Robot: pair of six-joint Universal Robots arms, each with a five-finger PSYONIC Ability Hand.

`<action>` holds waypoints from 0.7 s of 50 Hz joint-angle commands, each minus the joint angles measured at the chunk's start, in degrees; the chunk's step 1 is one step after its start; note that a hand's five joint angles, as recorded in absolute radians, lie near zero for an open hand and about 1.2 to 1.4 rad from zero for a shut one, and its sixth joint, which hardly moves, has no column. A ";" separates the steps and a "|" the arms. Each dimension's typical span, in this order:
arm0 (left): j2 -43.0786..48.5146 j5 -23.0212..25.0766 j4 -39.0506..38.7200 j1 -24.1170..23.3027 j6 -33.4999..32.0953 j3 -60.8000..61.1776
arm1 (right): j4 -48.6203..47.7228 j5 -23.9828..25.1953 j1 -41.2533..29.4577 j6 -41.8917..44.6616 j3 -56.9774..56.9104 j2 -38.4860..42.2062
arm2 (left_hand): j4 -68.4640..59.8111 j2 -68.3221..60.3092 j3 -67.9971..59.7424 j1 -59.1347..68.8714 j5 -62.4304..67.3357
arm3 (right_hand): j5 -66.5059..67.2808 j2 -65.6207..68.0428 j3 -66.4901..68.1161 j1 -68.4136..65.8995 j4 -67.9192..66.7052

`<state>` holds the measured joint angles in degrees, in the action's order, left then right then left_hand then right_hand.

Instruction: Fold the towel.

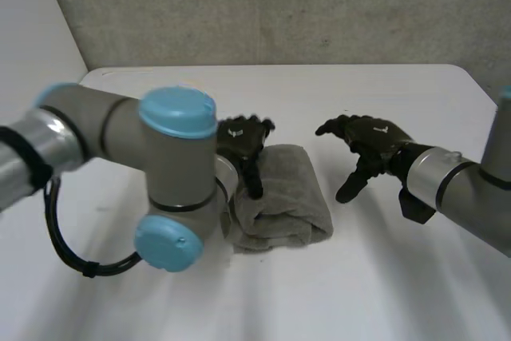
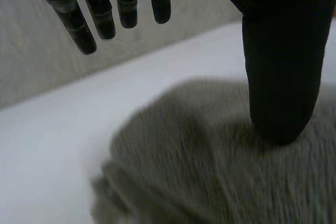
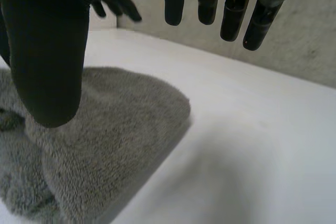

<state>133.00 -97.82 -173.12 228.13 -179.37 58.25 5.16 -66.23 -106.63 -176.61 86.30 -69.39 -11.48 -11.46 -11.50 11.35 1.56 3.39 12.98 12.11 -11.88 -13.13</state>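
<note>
Soft, light, limp towel (image 1: pixel 287 197) bundled mid-bench (image 1: pixel 383 277) (prob. slumps if lifted at one spot). Left hand (image 1: pixel 242 137) open, just above it; right hand (image 1: pixel 374 140) open, just beside. Best pinched at an edge w/ both.

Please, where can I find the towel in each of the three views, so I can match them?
Head view: the towel lies mid-table, the left hand above it, the right hand beside it.
Left wrist view: the towel is at the left hand's thumb tip.
Right wrist view: the towel is beneath the right hand's thumb.
Shared landmark: the white table.
</note>
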 commanded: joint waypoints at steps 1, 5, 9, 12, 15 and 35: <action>3.06 -1.14 1.64 1.26 -0.10 0.63 | -0.32 -0.04 -2.53 0.83 -5.09 9.72 | -1.43 -1.45 -1.41 1.55 1.34 | -3.39 -2.98 -2.11 1.88 3.13; 2.53 -1.06 1.64 4.51 -0.36 4.84 | -0.32 -0.48 -6.21 2.75 -10.08 15.94 | -1.43 -1.45 -1.41 1.55 1.34 | -3.39 -2.98 -2.11 1.88 3.13; 2.27 -0.97 1.38 5.48 -0.36 8.02 | -0.41 -1.01 -7.45 4.25 -12.65 18.95 | -1.43 -1.45 -1.41 1.55 1.34 | -3.39 -2.98 -2.11 1.88 3.13; 1.92 -1.06 0.24 5.75 -0.54 10.73 | -0.41 -1.45 -7.97 6.09 -14.49 21.13 | -1.09 -1.11 -1.07 1.22 1.01 | -3.39 -2.98 -2.11 1.88 3.13; 1.04 -0.97 -1.43 5.75 -0.89 13.11 | -0.15 -2.15 -8.24 8.11 -15.28 21.93 | -1.09 -1.11 -1.07 1.22 1.01 | -3.39 -2.98 -2.11 1.88 3.13; -21.52 -0.44 -2.67 9.77 -0.98 10.22 | -0.68 -17.25 -6.58 8.83 -21.25 0.42 | -0.42 -0.44 -0.40 0.55 0.34 | -3.39 -2.98 -2.11 1.88 3.13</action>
<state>122.24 -98.55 -176.50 233.68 -180.34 70.64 4.76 -77.22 -114.16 -163.60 68.81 -60.84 -11.31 -11.31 -11.34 11.07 1.56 2.71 12.98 12.11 -11.87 -13.13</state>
